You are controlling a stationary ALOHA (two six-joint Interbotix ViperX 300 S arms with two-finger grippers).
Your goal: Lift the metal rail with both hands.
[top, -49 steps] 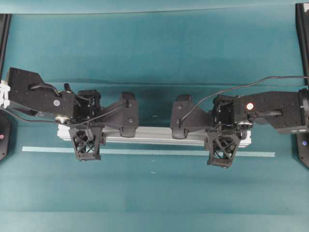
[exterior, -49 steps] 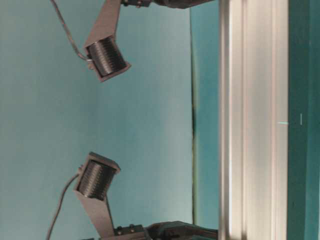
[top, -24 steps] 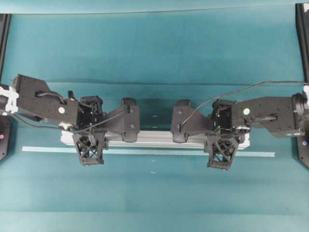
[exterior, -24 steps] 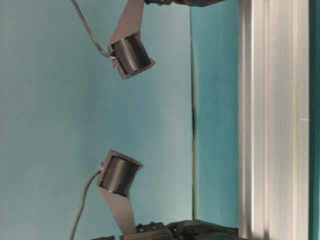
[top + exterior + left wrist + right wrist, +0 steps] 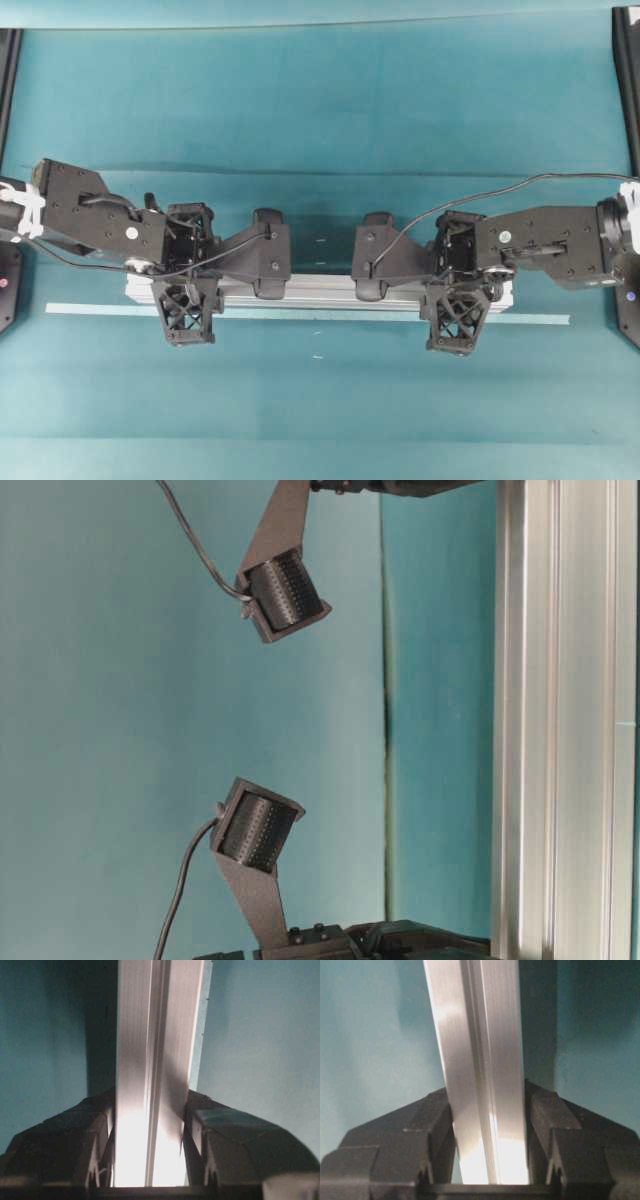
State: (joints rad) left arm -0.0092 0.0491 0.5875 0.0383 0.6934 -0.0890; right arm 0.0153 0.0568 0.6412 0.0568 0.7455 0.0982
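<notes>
The metal rail lies level across the middle of the overhead view, running left to right, its silver grooved faces showing between the two arms. Its shadow falls on the teal tabletop just behind it. In the table-level view, which is turned on its side, the rail fills the right edge as a long pale bar with lengthwise grooves.

The left gripper grasps the rail near its left end; the left wrist view shows the rail running straight out between the black jaws, which press against both of its sides — clamped on it. The right gripper grasps it near the right end, and the right wrist view likewise shows the rail pinched between the jaws, leaning slightly to the left in that picture.

A thin pale tape strip runs along the tabletop just in front of the rail, longer than the rail at both ends and crossed by the lattice fingers of each gripper. Black cables trail from the arms — one arcs back over the right arm.
</notes>
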